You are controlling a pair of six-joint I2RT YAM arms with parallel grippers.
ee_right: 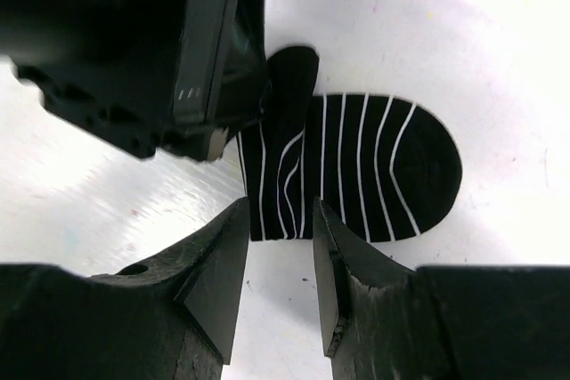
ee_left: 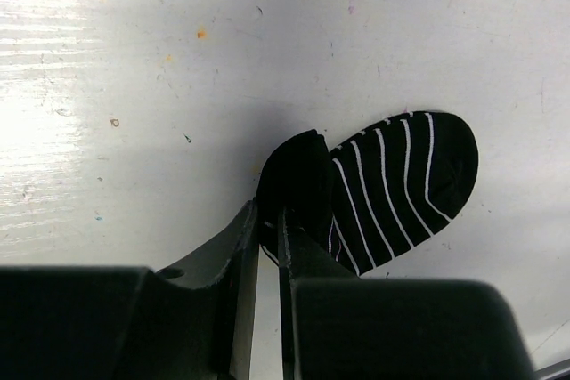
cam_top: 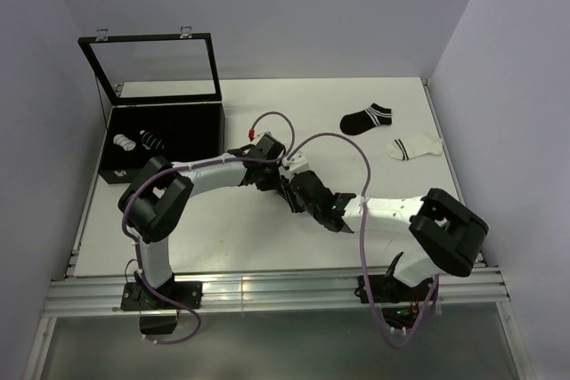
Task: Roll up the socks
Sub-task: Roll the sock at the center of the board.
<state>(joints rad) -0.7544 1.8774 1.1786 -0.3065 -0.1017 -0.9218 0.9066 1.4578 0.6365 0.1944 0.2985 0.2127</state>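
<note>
A black sock with thin white stripes (ee_right: 365,166) lies flat on the white table, one end folded over into a plain black flap (ee_left: 298,180). My left gripper (ee_left: 270,220) is shut on that folded end, with fabric pinched between its tips. It also shows as the black block (ee_right: 169,51) at the top left of the right wrist view. My right gripper (ee_right: 279,215) is open, its fingertips either side of the sock's straight near edge without squeezing it. In the top view both grippers (cam_top: 267,175) (cam_top: 300,188) meet mid-table and hide this sock.
Two loose socks lie at the back right, one black (cam_top: 366,118) and one white with black stripes (cam_top: 414,146). A black box (cam_top: 209,135) with its lid raised stands at the left and holds two rolled bundles (cam_top: 125,142) (cam_top: 153,141).
</note>
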